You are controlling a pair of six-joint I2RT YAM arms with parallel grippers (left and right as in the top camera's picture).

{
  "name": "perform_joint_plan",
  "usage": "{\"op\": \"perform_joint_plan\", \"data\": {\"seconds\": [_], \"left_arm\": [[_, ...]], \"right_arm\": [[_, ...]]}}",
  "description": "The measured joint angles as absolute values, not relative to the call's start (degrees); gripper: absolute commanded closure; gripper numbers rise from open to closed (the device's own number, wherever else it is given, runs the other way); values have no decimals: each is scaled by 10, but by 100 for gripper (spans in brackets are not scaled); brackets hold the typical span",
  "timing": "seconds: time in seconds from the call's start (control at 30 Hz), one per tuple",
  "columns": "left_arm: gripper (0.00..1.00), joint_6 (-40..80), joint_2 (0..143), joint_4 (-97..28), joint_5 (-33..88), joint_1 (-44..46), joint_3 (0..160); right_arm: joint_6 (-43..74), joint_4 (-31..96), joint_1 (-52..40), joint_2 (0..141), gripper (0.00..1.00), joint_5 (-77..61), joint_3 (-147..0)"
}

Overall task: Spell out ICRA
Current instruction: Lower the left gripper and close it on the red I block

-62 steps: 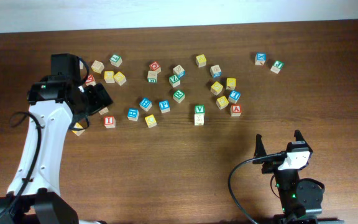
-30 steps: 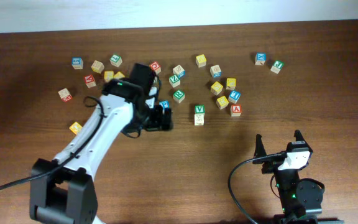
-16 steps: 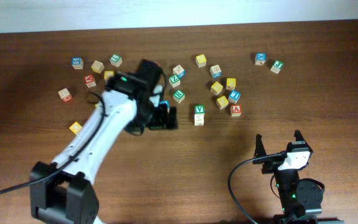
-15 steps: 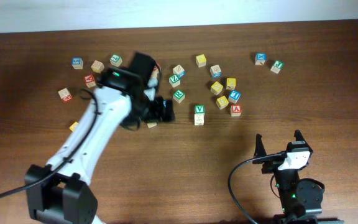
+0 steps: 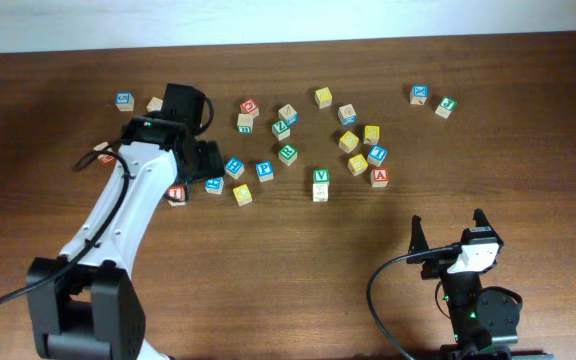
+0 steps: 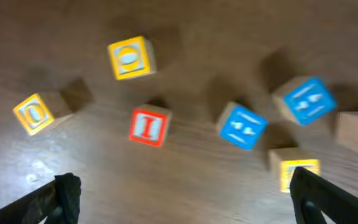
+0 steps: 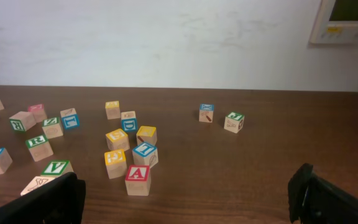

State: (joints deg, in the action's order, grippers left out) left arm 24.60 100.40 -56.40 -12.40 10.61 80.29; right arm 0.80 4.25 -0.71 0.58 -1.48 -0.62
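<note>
ICRA cubes: we find all four lying loose on the counter (image 5: 268,290), none yet set in a row. We take the green V cube (image 5: 320,176) as our reference.

- The red A cube (image 5: 379,177) sits near the V cube on the right arm's side, with a yellow cube (image 5: 357,164) crowding its far corner.
- The green R cube (image 5: 287,153) lies near the V cube, beyond it and toward the left arm's side.
- A yellow cube (image 5: 242,194), which we take for the C though its letter is too small to read, lies between the V cube and the I.
- The red I cube (image 6: 148,127) is well apart from the V cube on the left arm's side, directly beneath the left hand (image 6: 182,199).

The left hand is spread wide and grasps nothing. The right hand (image 7: 185,202) is likewise released and empty, parked on the near side of the V cube.

We judge the cubes light, rigid and not fragile, with smooth painted faces that may slip or twist under an off-centre pinch. Hold should be taken squarely on two opposite side faces. The I has clear sides; the A's crowded corner calls for care.
</note>
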Motion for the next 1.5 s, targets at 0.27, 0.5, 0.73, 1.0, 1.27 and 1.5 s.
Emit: {"op": "perform_joint_plan", "data": {"seconds": [0.27,0.5,0.73,1.0,1.27,1.5], "left_arm": [[14,142,1067,-539,-59,10,779],[36,91,1151,-496,-32,3,778],[57,81,1161,-473,-23,3,778],[66,77,1162,-469,-21,3,778],[69,76,1162,-485,-20,3,778],[78,76,1162,-488,-19,4,778]], "right_arm": [[8,43,-7,6,2,-15,-6],[8,43,-7,6,2,-15,-6],[8,43,-7,6,2,-15,-6],[8,43,-7,6,2,-15,-6],[8,43,-7,6,2,-15,-6],[8,43,-7,6,2,-15,-6]]}}
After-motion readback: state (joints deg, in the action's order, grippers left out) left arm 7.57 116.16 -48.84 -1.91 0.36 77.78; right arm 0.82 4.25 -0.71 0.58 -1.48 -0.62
